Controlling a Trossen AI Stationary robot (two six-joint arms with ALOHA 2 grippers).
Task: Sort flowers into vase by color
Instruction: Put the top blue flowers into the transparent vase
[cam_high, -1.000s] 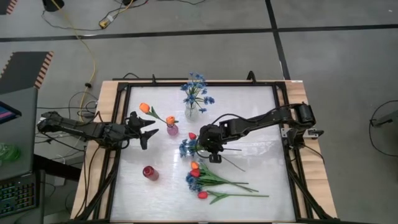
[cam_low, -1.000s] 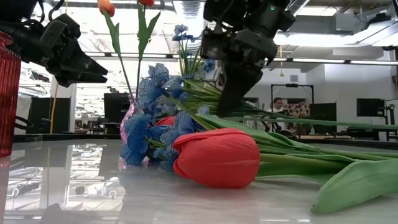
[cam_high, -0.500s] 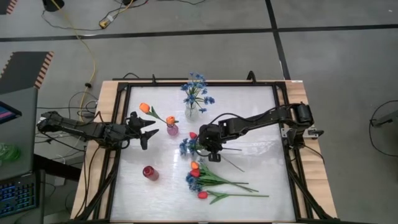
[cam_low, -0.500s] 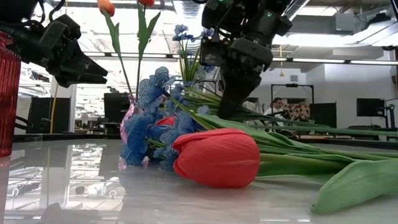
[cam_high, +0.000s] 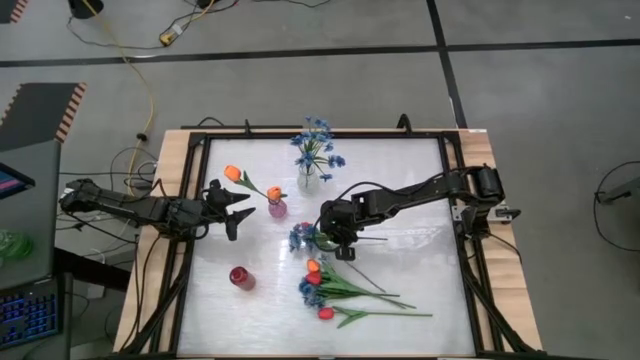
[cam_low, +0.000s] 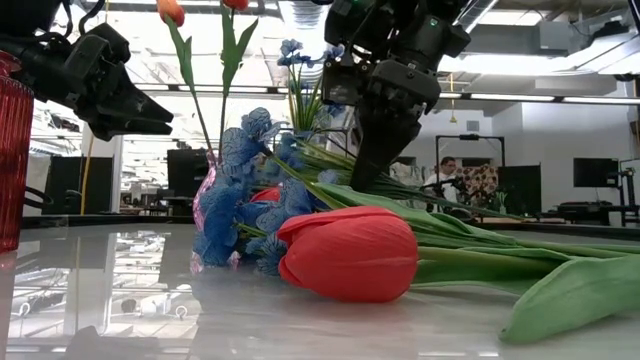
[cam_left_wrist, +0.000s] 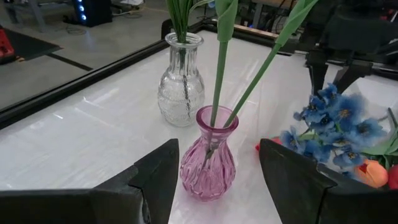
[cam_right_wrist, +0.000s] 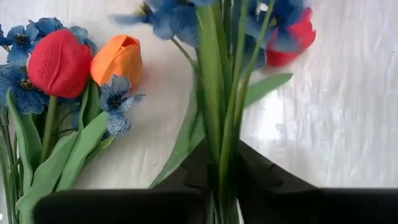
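The flowers were artificial, with long green stems: red tulip buds, orange tulip buds and sprigs of small blue blossoms.

The jaws of the right gripper (cam_high: 331, 237) were pressed together on a bundle of green stems (cam_right_wrist: 222, 124), which ran between them. The blue blossom sprig (cam_high: 301, 237) of that bundle was just beyond the jaw tips, with one red tulip bud (cam_right_wrist: 292, 40) beside it, low over the white worktop (cam_high: 400, 180).

The jaws of the left gripper (cam_high: 238, 205) were spread wide and held nothing. A pink ribbed glass vase (cam_left_wrist: 209, 155) stood just in front of them, in line with the gap, with two orange tulip buds (cam_high: 233, 173) on stems in it. A clear glass vase (cam_left_wrist: 180, 81) with blue blossoms (cam_high: 316, 140) stood farther behind it. A red vase (cam_high: 241, 277) stood well apart from both jaws. So there were three vases.

A loose pile of flowers (cam_high: 340, 292) lay on the worktop, near the right jaws. In the high view I counted there at least two red buds, one orange bud and some blue blossoms.

The right wrist view showed the pinched stems clearly; in the high view the arm covered this. The low view showed one big red tulip bud (cam_low: 350, 252) lying close to the camera, and a person (cam_low: 447, 172) far behind in the room.
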